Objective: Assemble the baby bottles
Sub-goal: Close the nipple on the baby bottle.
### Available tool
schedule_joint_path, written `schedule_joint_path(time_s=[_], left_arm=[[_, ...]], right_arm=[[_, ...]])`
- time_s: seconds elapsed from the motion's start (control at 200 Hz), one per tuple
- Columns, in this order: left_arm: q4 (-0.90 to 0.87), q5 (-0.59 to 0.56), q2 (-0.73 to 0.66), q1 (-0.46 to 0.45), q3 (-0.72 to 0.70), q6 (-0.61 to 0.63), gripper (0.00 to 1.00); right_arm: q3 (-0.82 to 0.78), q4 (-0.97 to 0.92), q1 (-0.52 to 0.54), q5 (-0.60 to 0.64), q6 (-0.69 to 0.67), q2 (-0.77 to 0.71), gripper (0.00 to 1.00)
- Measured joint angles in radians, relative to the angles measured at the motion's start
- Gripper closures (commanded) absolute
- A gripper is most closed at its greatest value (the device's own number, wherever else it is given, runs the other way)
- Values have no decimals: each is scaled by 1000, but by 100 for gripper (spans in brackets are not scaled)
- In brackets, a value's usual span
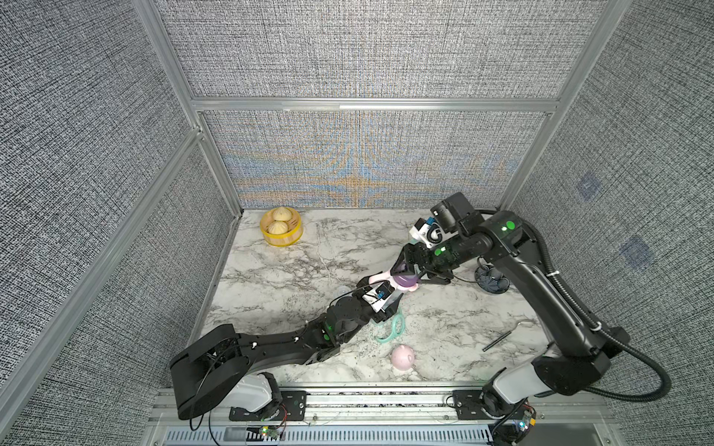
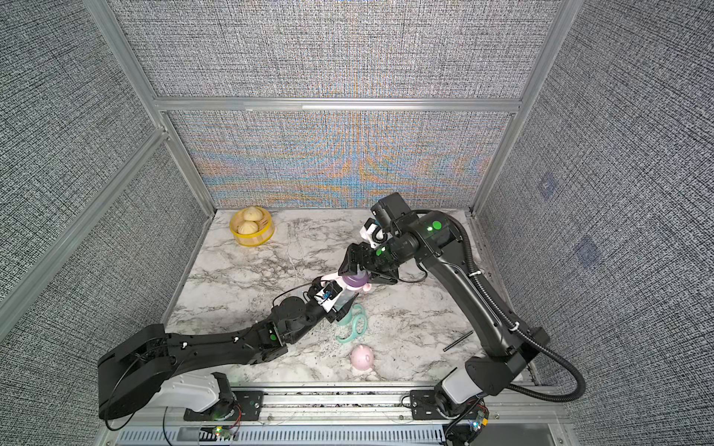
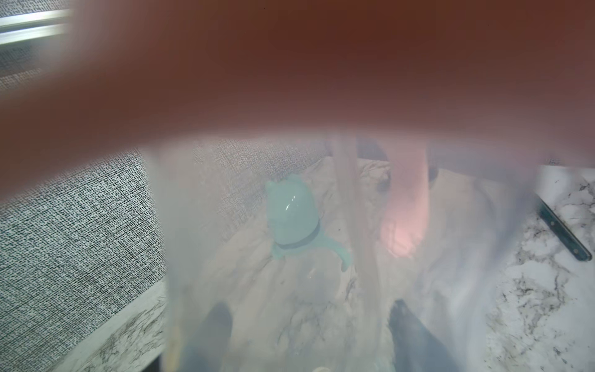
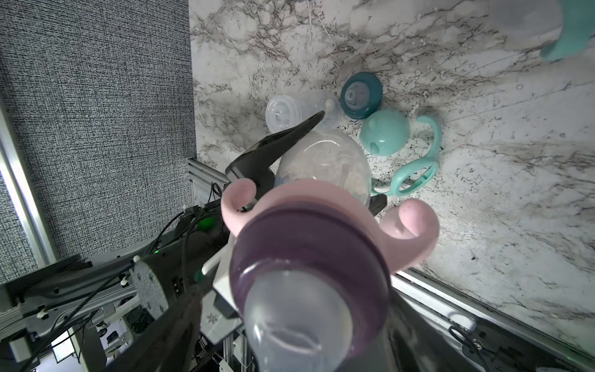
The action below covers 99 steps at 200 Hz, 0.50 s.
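Observation:
My left gripper (image 1: 394, 296) (image 2: 345, 299) is shut on a clear baby bottle (image 4: 322, 164) and holds it up above the table's middle. The bottle carries pink looped handles (image 1: 380, 277) (image 4: 409, 225) and a purple nipple collar (image 1: 405, 281) (image 2: 353, 281) (image 4: 309, 257). My right gripper (image 1: 406, 278) (image 2: 356, 276) is open, with a finger on either side of the collar and a gap showing. The left wrist view looks through the clear bottle wall at a mint dome cap (image 3: 291, 219). On the table lie a mint cap (image 4: 384, 132), mint handles (image 1: 392, 328) (image 4: 418, 167), a teal collar (image 4: 361, 95) and a pink dome cap (image 1: 402, 357) (image 2: 362, 357).
A yellow basket (image 1: 281, 231) (image 2: 252, 231) with buns stands at the back left. A dark patterned bowl (image 1: 490, 280) sits under my right arm. A thin black rod (image 1: 498, 340) (image 3: 563, 232) lies at the right. A clear bottle part (image 4: 283, 114) lies beside the teal collar.

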Motion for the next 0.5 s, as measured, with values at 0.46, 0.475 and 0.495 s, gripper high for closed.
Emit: schedule_joint_path(time_s=[0.46, 0.475, 0.495], left_arm=[[-114, 220, -72, 96, 36, -98, 100], [-122, 234, -75, 101, 40, -101, 100], [-132, 250, -78, 106, 44, -105, 100]], right_arm=[[-284, 222, -1, 85, -134, -294, 15], [-302, 243, 1, 89, -142, -309, 16], [-321, 266, 2, 93, -152, -325, 16]])
